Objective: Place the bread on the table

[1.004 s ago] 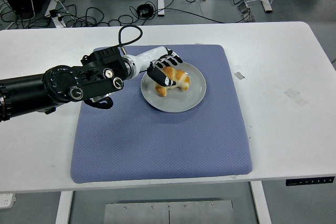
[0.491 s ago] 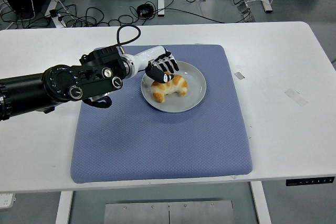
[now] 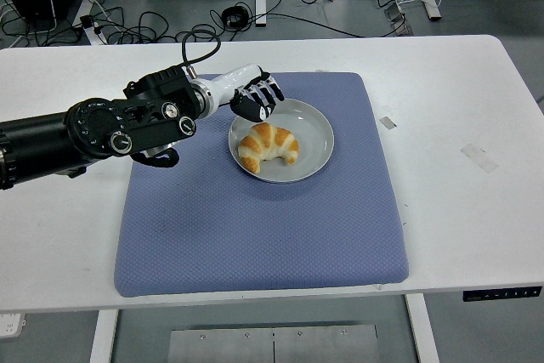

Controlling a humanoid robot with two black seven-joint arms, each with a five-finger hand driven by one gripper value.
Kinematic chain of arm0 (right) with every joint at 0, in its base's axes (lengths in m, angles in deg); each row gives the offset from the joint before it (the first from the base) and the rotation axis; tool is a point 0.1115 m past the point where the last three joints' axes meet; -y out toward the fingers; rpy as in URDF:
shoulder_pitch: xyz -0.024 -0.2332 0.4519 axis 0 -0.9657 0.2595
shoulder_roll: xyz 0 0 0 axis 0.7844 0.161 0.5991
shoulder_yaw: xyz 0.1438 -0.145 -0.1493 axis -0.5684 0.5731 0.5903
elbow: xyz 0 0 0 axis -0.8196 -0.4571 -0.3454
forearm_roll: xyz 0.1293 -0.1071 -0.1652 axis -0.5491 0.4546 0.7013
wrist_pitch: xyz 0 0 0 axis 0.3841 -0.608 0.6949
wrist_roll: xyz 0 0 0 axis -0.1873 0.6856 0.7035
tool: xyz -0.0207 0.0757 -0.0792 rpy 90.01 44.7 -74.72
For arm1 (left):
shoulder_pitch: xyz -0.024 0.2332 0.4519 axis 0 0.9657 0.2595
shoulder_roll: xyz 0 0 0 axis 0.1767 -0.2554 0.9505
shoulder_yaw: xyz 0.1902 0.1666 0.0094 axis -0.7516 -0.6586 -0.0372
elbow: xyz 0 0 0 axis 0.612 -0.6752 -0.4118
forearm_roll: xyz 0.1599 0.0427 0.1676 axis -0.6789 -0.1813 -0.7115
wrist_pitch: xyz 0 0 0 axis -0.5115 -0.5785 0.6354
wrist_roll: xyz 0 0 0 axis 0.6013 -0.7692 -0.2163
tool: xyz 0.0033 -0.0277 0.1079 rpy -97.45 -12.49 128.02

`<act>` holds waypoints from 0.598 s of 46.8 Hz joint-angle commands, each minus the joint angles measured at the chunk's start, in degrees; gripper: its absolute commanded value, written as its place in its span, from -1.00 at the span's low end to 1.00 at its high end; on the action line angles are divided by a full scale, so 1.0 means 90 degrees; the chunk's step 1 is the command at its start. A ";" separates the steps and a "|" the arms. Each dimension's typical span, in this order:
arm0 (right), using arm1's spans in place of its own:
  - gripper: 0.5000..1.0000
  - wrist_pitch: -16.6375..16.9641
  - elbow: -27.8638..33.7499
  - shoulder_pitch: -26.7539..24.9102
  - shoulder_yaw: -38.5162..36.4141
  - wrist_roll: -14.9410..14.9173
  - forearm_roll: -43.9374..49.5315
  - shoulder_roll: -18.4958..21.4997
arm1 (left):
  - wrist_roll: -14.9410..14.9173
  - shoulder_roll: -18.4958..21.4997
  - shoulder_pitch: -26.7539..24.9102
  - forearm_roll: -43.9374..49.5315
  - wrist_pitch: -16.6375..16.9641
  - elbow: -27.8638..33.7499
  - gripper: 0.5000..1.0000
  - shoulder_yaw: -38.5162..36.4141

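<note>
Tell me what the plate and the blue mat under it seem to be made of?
The plate looks like glazed ceramic or melamine: smooth grey with a soft sheen and a raised rim. The mat seems a soft foam or woven fabric pad: matte blue-grey, finely dotted texture, rounded thick edges.

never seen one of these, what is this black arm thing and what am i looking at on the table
That is a humanoid robot's left arm, black, ending in a five-fingered left hand. The camera sits high on the robot's own side, looking down over a white table, so the arm enters from the picture's left. The right arm is out of view. On the table lies a blue mat, and on it a grey plate with a croissant, the bread to be moved. The hand holds nothing: its fingers are loosely curled over the plate's far left rim, apart from the croissant. Cables and desk legs show on the floor beyond.
</note>
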 commanded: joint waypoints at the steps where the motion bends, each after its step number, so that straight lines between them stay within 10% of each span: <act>1: 1.00 0.0000 0.0000 0.0000 -0.0002 0.0000 0.0000 0.0000 | 0.0019 0.0010 -0.0044 0.0009 -0.0042 -0.0008 0.49 0.0129; 4: 1.00 0.0000 0.0000 0.0000 -0.0002 0.0000 0.0000 0.0000 | 0.0039 0.0039 -0.0054 0.0009 -0.0120 0.0050 0.75 0.0188; 28: 1.00 0.0000 0.0000 0.0000 0.0008 0.0000 0.0000 0.0000 | -0.0332 0.0635 -0.0571 -0.0108 -0.1136 0.0959 0.69 -0.0076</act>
